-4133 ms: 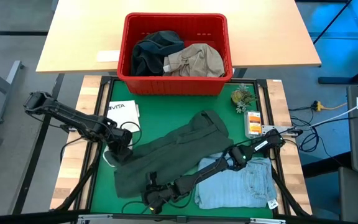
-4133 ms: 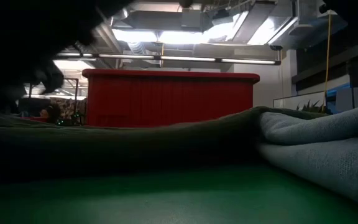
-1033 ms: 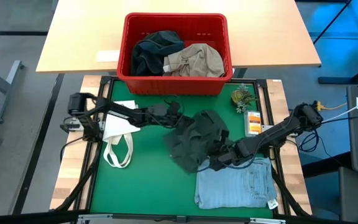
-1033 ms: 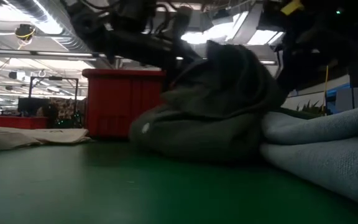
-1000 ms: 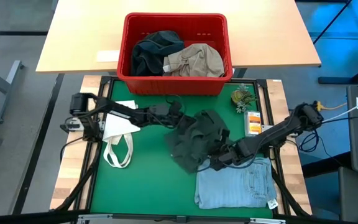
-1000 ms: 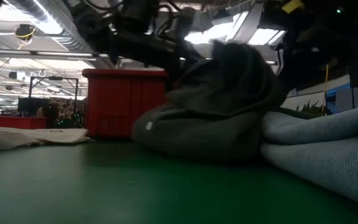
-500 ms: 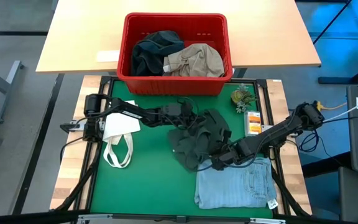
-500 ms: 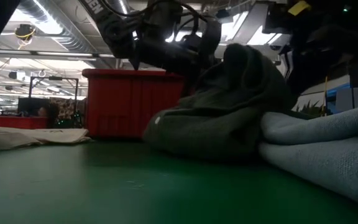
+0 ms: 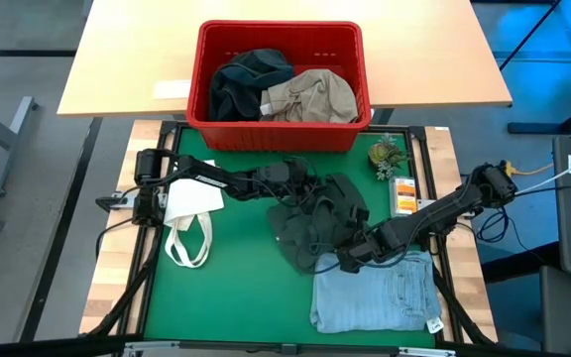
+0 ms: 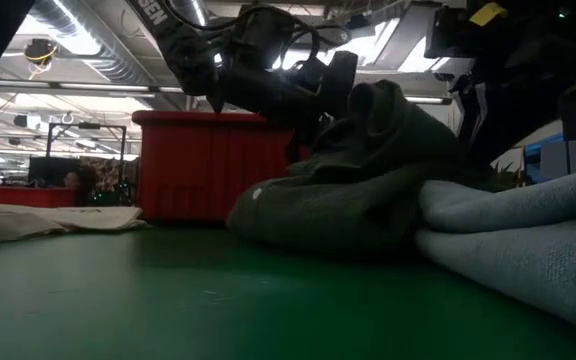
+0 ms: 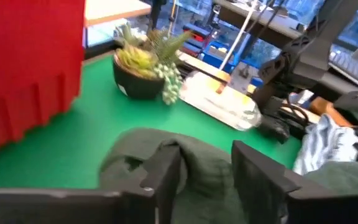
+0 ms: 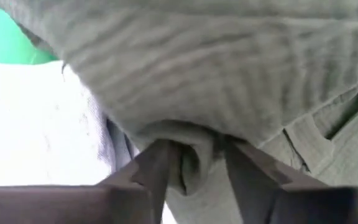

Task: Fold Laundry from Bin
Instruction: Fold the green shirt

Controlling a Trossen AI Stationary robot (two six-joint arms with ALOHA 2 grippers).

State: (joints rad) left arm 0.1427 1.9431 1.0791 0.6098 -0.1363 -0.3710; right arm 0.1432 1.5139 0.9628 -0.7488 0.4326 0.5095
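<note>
The dark green garment (image 9: 317, 223) lies bunched mid-tabletop (image 9: 226, 288), between the bin (image 9: 279, 129) and the folded jeans (image 9: 377, 297). The right end effector (image 9: 350, 260) is clamped on its near edge beside the jeans; the left end effector (image 9: 310, 198), fingers apart, sits over its far side, toward the bin.

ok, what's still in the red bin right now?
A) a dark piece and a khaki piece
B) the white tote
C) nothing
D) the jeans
A: the high view shows a dark garment and a khaki one lying side by side inside the red bin.
</note>
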